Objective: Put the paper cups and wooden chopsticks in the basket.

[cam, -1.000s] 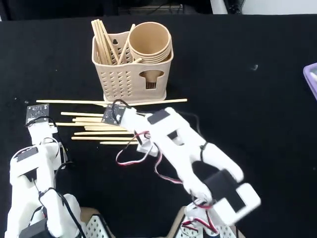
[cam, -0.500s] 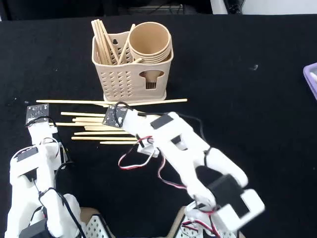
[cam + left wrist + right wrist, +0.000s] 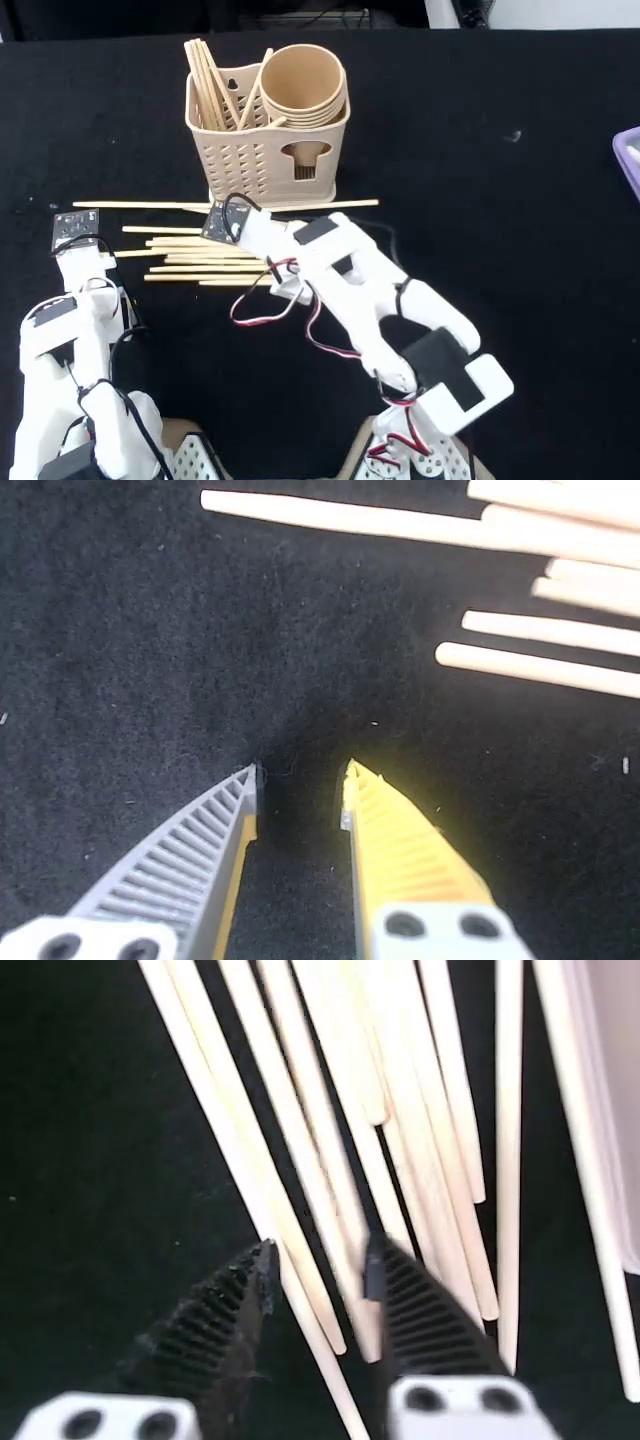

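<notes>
Change: over the last second the right arm (image 3: 345, 285) has swung a shade toward the upper left of the high view. Its wrist has crept further over the loose chopsticks (image 3: 180, 256). The left arm (image 3: 70, 335) has not budged, and the sheaf lies much as it did.
Meaning: this looks like lining up for the next pick-up. No stick is lifted yet, so the grasp is still to come.
Right fingers (image 3: 215, 1325): spread open and pointing down into the sheaf, holding nothing.
Sticks against right fingers: in the right wrist view two or three sticks run from the upper left down between the two tips. The rest fan toward the upper right, past the right-hand finger. Whether the tips touch the bench (image 3: 500, 230) cannot be told.
Left fingers (image 3: 400, 845): parted a little and empty, over bare bench. Stick ends lie in the upper right of that frame, apart from the tips.
Basket (image 3: 262, 160): upright at upper centre of the high view. The paper cups (image 3: 303, 82) are stacked in its right compartment and the stowed chopsticks (image 3: 207, 85) stand in the left one.
Left to do: the cups seem finished. The sheaf remains left of centre, just below the basket.
</notes>
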Available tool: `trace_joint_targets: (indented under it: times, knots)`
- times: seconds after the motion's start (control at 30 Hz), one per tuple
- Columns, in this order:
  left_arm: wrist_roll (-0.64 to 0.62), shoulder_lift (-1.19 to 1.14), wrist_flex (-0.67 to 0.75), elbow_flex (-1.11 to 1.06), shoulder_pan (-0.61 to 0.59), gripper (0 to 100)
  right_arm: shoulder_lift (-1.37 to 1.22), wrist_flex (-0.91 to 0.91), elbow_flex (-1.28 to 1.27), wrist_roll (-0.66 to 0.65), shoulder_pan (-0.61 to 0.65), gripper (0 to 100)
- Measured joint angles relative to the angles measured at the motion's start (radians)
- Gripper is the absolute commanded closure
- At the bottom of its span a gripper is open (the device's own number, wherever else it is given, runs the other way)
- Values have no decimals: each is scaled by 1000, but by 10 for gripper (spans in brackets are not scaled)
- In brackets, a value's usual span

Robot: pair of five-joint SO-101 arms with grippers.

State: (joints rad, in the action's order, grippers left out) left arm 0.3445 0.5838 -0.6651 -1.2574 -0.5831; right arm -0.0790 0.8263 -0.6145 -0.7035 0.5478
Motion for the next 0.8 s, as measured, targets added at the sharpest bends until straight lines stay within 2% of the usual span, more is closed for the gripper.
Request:
trace_joint_targets:
  times: [0.07, 0.33, 0.57, 0.8]
  knots:
    - [0, 0, 0, 0, 0, 863, 0, 12, 0, -21, 0, 987]
    - [0, 0, 2, 0, 0, 863, 15, 57, -8, -44, 0, 988]
    - [0, 0, 2, 0, -2, 863, 183, 91, -137, -46, 2, 988]
    - [0, 0, 2, 0, -2, 863, 267, 95, -153, -46, 2, 988]
